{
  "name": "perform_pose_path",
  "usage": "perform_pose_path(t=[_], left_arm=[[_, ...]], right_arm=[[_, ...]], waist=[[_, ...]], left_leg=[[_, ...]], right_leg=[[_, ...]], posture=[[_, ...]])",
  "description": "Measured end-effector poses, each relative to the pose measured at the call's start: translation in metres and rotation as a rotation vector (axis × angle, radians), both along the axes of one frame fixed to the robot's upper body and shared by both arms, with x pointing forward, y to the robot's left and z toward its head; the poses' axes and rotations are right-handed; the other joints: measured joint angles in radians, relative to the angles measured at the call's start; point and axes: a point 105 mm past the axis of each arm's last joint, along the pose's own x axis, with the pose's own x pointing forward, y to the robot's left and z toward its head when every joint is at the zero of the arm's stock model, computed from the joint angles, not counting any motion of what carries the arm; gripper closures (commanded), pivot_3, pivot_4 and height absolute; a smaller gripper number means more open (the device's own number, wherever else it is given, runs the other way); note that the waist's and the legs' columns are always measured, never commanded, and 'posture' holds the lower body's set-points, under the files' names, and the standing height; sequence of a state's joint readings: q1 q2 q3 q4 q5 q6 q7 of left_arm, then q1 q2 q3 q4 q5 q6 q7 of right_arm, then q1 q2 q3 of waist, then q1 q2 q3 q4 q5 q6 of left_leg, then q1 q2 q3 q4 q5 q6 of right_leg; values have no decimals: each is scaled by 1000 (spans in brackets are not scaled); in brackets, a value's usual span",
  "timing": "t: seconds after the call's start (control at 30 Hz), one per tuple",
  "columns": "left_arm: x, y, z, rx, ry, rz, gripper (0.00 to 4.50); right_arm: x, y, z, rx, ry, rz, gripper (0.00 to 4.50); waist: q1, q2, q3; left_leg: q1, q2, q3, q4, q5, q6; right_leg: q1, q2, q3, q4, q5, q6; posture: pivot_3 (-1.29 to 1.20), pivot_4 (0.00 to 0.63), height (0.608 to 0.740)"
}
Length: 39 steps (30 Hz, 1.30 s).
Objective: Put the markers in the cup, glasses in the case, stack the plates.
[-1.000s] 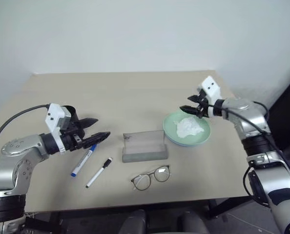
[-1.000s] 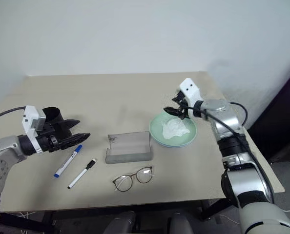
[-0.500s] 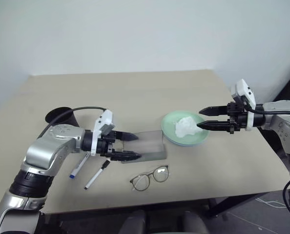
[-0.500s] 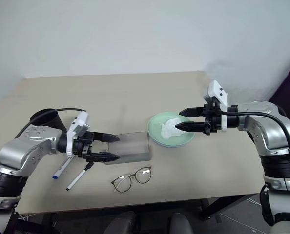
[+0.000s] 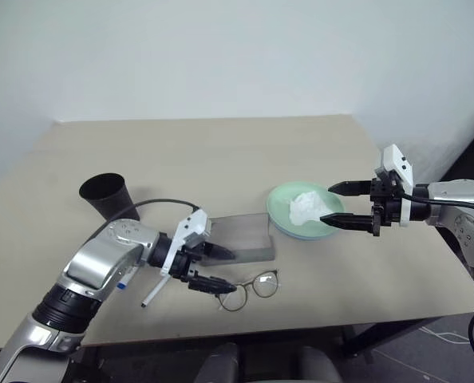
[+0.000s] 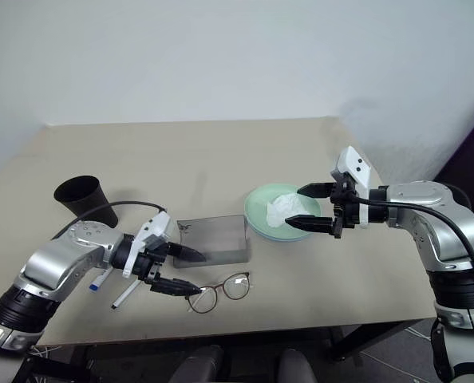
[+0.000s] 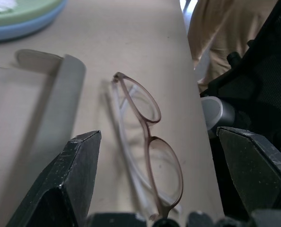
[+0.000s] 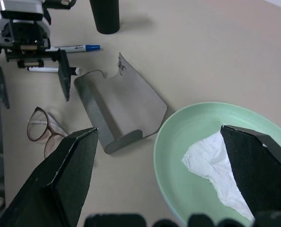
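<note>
Left claw spread wide, low over the bench, wire-framed glasses just at its 4 o'clock, apart from both fingers. Grey case lid-open and bare inside, at 12 o'clock of the glasses. Right claw spread too, gripping nothing, crumpled tissue at its 9 o'clock inside the pale green plate. Black cup far at 10 o'clock.

Left end effector swings in from beside the markers, crosses in front of the case and drops to the glasses, fingers spread just short of their left lens. Right end effector pulls back off the tissue, away from the case, and its fingers spread wide.
</note>
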State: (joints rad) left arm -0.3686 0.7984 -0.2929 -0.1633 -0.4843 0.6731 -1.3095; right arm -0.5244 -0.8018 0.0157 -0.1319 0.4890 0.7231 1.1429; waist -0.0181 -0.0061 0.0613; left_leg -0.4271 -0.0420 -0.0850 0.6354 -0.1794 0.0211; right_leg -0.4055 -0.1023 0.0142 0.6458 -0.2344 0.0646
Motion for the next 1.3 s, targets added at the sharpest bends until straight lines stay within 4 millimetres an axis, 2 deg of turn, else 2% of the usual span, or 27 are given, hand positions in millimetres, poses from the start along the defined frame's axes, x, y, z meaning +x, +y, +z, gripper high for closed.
perform_pose_path(t=[0.4,0.7,0.97,1.07,1.3], left_arm=[[2,-22,-11,-8,-4,-22,319],[6,-25,-26,38,13,-4,319],[5,-28,-31,44,30,-14,319],[5,-29,-33,47,38,-12,904],[4,-29,-35,57,46,-13,3374]], right_arm=[[-2,3,-3,-6,-16,-12,26],[-4,6,-2,5,-24,-20,26],[-3,6,-2,2,-27,-34,26],[-2,6,-2,1,-26,-41,0],[-2,6,-2,0,-27,-49,0]], waist=[[0,0,0],[-1,0,0],[-1,0,0],[-1,0,0],[-1,0,0]], left_leg=[[0,0,0,2,0,1],[0,0,0,2,0,1],[0,0,0,2,-1,1],[0,0,0,3,-1,1],[0,0,-1,3,-1,1]], right_leg=[[1,0,0,0,0,0],[1,0,0,0,0,0],[1,0,0,0,0,0],[1,0,0,0,0,0],[1,0,0,0,0,0]], posture=[[0,0,704],[0,0,704],[0,0,704],[0,0,704],[0,0,704]])
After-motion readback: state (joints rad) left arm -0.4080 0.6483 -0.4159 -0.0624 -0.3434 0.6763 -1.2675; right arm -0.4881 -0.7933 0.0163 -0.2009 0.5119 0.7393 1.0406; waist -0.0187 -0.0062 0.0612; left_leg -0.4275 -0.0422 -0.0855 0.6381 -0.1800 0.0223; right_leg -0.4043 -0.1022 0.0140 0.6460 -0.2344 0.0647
